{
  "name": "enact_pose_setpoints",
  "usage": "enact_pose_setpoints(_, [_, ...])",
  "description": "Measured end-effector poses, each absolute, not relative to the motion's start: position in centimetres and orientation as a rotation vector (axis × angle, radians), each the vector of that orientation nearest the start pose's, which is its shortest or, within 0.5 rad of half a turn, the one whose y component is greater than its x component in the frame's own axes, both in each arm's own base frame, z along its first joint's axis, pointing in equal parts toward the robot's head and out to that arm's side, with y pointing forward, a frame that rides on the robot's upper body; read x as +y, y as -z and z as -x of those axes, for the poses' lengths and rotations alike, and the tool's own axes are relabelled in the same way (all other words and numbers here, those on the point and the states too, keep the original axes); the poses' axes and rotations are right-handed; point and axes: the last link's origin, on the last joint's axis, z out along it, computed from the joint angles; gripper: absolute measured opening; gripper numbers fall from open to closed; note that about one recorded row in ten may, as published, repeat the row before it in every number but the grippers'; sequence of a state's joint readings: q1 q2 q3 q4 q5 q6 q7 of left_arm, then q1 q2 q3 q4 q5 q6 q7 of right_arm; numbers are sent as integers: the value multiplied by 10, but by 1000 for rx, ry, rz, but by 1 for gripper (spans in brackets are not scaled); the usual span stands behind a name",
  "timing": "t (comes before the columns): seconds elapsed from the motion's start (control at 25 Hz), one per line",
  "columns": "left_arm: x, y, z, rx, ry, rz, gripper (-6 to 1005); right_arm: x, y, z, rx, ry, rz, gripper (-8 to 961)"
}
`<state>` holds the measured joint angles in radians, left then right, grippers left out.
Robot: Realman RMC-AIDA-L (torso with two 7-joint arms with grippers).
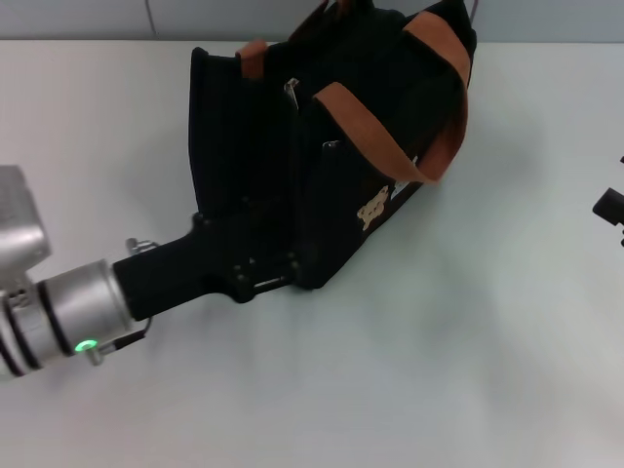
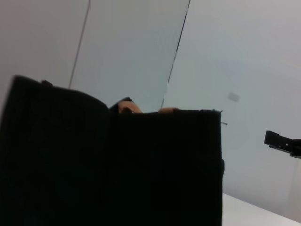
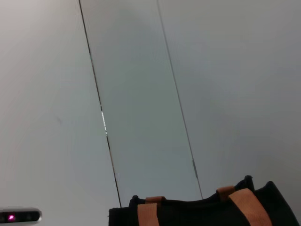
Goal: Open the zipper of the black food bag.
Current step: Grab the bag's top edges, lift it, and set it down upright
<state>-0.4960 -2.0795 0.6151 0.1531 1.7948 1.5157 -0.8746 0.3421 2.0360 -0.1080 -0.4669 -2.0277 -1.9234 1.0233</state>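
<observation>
The black food bag (image 1: 322,166) lies on the white table, its orange-brown straps (image 1: 444,117) towards the far right. A small silver pull tab (image 1: 291,90) of the zipper shows on the bag's upper face, near its far end. My left gripper (image 1: 255,277) comes in from the lower left and presses against the bag's near end, black on black. The lower left part of the left wrist view is filled by the bag's fabric (image 2: 117,169) close up. My right gripper (image 1: 609,207) stays at the right edge, well away from the bag (image 3: 202,212).
The white table (image 1: 468,351) stretches in front of and to the right of the bag. A grey panelled wall (image 3: 141,94) stands behind it. The right gripper's black tip (image 2: 282,141) shows far off in the left wrist view.
</observation>
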Motion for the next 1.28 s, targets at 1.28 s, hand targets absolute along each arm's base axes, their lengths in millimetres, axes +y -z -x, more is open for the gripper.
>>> enact_pose_setpoints(1.28, [304, 73, 267, -674, 1035, 2342, 504, 239, -48, -328, 567, -1128, 2242, 831])
